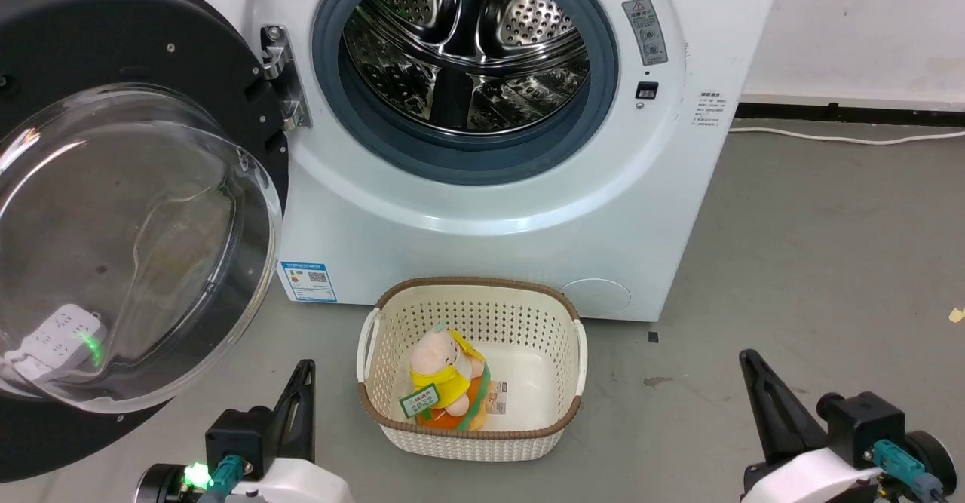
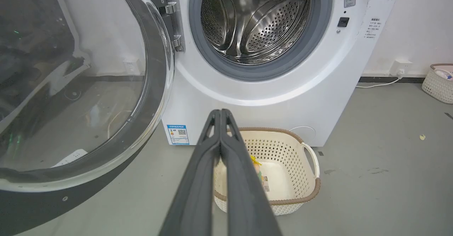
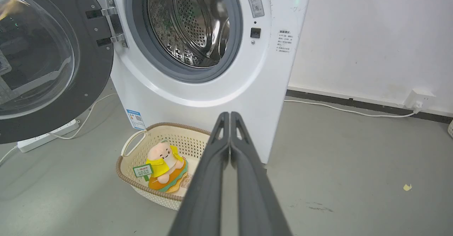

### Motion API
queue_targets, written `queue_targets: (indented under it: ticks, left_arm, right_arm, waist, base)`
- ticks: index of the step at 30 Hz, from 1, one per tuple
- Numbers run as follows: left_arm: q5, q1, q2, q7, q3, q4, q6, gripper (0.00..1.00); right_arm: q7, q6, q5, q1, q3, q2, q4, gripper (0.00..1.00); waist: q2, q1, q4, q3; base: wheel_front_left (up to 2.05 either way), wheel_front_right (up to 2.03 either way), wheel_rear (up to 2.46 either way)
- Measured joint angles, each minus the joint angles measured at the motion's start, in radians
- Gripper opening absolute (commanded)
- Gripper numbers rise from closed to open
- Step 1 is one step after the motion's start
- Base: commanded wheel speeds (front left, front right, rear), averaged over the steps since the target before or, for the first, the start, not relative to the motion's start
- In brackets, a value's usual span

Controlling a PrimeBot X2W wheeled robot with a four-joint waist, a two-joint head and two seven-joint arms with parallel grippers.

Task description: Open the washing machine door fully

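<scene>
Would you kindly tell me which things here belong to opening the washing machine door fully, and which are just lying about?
For the job: washing machine door, standing open; hinge; washing machine; left claw and right claw, both shut.
Lying about: cream perforated basket; plush toy inside it; power strip on the floor; white cable along the wall.

The boxy white washing machine (image 1: 490,246) has a shiny steel drum (image 1: 467,43) dotted with perforations and ringed by a grey rubber gasket (image 1: 467,160). A blue label sticker (image 1: 307,280) sits at seven o'clock on its front. The round glossy black washing machine door (image 1: 188,43) frames a clear glass bowl (image 1: 128,246). The cream perforated plastic basket (image 1: 467,314), rimmed in brown, holds a pink plush toy (image 1: 441,356) dressed in yellow, on orange and green. The concrete floor (image 1: 814,262) is plain grey.
</scene>
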Motion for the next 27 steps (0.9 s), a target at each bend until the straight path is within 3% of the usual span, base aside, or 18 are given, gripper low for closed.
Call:
queue_targets:
  ticks: [27]
  left_arm:
    - [0.033, -0.017, 0.0, 0.053, 0.018, -0.037, 0.008, 0.0]
  right_arm:
    - [0.056, 0.0, -0.028, -0.018, 0.002, 0.0, -0.017, 0.0]
  waist:
    - [0.0, -0.0001, 0.0, 0.01]
  base:
    - [0.0, 0.0, 0.0]
